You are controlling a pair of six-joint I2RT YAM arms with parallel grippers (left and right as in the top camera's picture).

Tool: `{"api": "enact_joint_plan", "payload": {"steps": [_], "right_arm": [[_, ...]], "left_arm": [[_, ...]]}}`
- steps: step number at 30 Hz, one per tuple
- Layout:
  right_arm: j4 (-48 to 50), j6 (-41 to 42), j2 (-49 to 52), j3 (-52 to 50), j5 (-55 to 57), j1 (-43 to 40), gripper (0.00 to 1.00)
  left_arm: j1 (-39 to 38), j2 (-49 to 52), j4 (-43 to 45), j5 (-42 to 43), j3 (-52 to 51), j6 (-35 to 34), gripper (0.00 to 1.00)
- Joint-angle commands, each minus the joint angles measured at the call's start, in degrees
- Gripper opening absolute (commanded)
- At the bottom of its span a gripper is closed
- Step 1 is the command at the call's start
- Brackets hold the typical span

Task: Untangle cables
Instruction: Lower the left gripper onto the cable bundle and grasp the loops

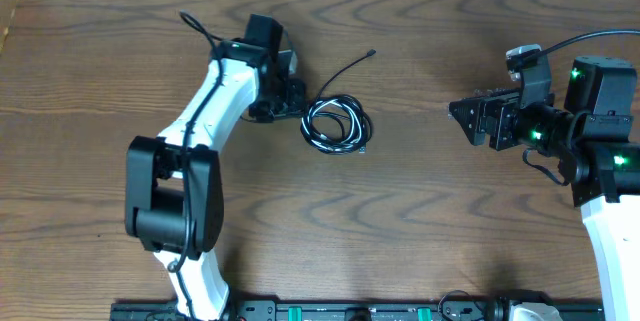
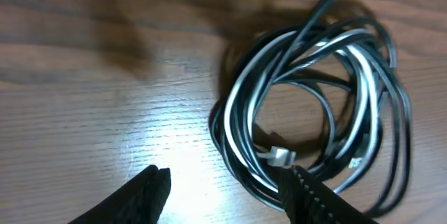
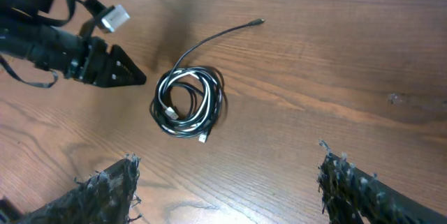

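Coiled black and white cables [image 1: 337,124] lay mid-table [image 1: 420,211], one end trailing toward one o'clock. The left gripper [image 2: 227,171] stood partly open (hovering above and beside the coil's nine o'clock edge); the right gripper [image 3: 228,158] gaped wide, empty.

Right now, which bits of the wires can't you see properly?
- Left wrist view: one finger of the left tool covers the lower part of the cables.
- Left wrist view: the loose black end runs off the top edge, so its plug is cut off.
- Overhead view: the bundle is too small to tell how the cords cross or how many there are.
- Right wrist view: the plugs are too small to tell what kind they are.
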Motion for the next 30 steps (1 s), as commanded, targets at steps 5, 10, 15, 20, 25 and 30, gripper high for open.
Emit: {"api": "enact_joint_plan", "payload": {"steps": [5,10,15,20,25,30], "right_arm": [[-1.0,0.8,0.2,1.1,0.2,0.2,0.82],[-1.2,0.8,0.5,1.1,0.2,0.2,0.82],[-1.7,0.8,1.4,1.1,0.2,0.2,0.82],[-2.1,0.8,2.3,1.1,0.2,0.2,0.82],[-2.1,0.8,2.5,1.1,0.2,0.2,0.82],[-2.1,0.8,2.5,1.1,0.2,0.2,0.82]], "left_arm": [[0.0,3.1,-0.1,-1.6,0.9,-1.7,0.54],[0.0,3.1,0.1,-1.7,0.8,-1.7,0.50],[0.0,3.1,0.9,-1.7,-0.3,-1.7,0.50],[0.0,3.2,1.9,-1.7,-1.6,-1.9,0.50],[0.0,3.2,3.7,-1.6,-3.3,-1.9,0.50],[0.0,3.2,4.6,-1.6,-4.0,-2.3,0.50]]}}
